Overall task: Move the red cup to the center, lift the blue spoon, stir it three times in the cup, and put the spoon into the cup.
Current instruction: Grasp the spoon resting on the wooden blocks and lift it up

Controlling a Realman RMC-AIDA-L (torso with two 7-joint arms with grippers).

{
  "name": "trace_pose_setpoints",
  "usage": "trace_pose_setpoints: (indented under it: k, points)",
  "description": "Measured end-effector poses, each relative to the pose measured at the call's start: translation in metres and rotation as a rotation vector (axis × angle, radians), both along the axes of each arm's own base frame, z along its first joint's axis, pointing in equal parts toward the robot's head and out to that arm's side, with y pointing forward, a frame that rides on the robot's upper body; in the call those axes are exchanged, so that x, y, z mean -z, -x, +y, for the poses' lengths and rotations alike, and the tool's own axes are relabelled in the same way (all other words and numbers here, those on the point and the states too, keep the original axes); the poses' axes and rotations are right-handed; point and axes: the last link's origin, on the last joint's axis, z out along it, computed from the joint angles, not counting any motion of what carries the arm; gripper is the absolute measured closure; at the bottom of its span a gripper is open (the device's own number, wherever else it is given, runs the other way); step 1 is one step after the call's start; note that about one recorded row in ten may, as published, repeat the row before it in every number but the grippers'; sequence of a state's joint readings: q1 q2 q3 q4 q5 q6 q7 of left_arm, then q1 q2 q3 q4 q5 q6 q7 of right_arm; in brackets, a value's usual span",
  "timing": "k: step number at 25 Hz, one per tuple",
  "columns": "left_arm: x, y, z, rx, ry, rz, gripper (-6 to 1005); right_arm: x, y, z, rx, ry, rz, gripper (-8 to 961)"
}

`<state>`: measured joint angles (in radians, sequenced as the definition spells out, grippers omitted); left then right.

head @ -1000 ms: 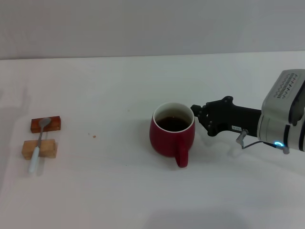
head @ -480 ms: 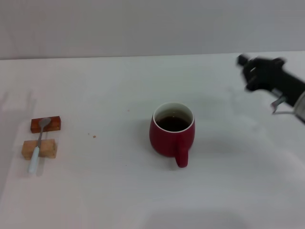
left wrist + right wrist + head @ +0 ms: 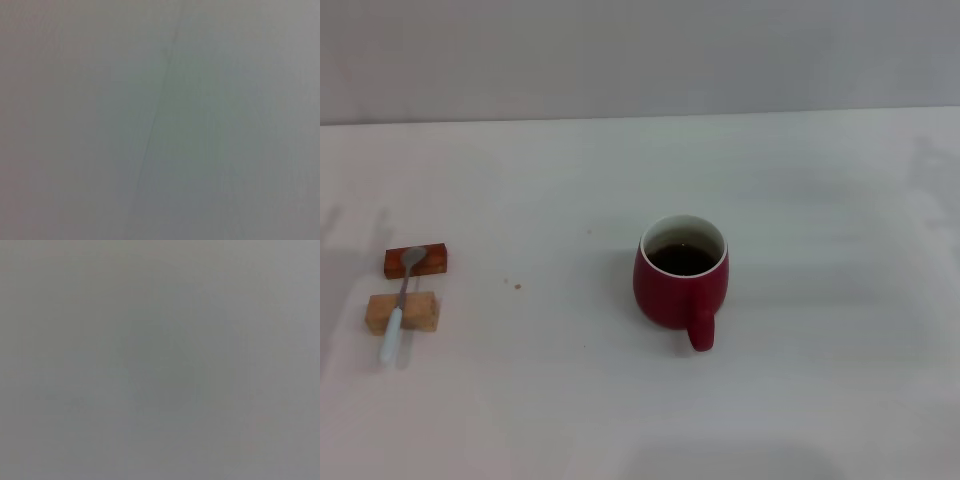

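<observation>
Red cup (image 3: 681, 285) mid-table; blue spoon (image 3: 400, 303) across blocks (image 3: 409, 286); claws unseen.

The right gripper, a second ago just beside the cup's (image 3: 681, 284) rim and half a second ago lifted toward the far right, is now out of the head view. Its wrist view shows only a blank grey surface.

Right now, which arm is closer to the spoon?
Cannot tell: neither gripper shows. The spoon lies across two blocks on the robot's left; the cup stands centre.
</observation>
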<state>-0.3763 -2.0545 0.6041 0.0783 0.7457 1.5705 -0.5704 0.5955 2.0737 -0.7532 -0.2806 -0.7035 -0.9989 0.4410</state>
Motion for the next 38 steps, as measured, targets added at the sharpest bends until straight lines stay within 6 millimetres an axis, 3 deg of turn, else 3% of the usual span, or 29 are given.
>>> trace_pose_setpoints:
  k: [6,8,11,13,18,25,30,38]
  points:
    - [-0.008,0.015,-0.017,0.019,0.127,-0.035,349,-0.026,-0.018,0.007,0.119,-0.101,0.032,886]
    - [-0.012,0.022,-0.025,0.018,0.19,-0.06,349,-0.047,-0.033,0.005,0.184,-0.187,0.087,878]
    - [-0.011,0.025,-0.029,0.019,0.227,-0.07,349,-0.061,-0.042,0.002,0.221,-0.246,0.126,865]
    - [-0.008,0.028,-0.035,0.017,0.275,-0.078,349,-0.084,-0.054,-0.004,0.255,-0.336,0.163,857]
    - [0.014,0.027,-0.044,0.02,0.398,-0.051,350,-0.11,-0.065,-0.01,0.269,-0.421,0.201,836]
    - [0.037,0.023,-0.044,0.011,0.485,-0.018,350,-0.122,-0.063,-0.004,0.275,-0.454,0.229,806]
    - [0.046,0.02,-0.048,0.028,0.521,-0.008,350,-0.127,-0.059,0.006,0.287,-0.445,0.202,691]
    - [0.049,0.027,-0.075,0.011,0.525,-0.03,350,-0.137,-0.056,0.008,0.272,-0.48,0.212,466]
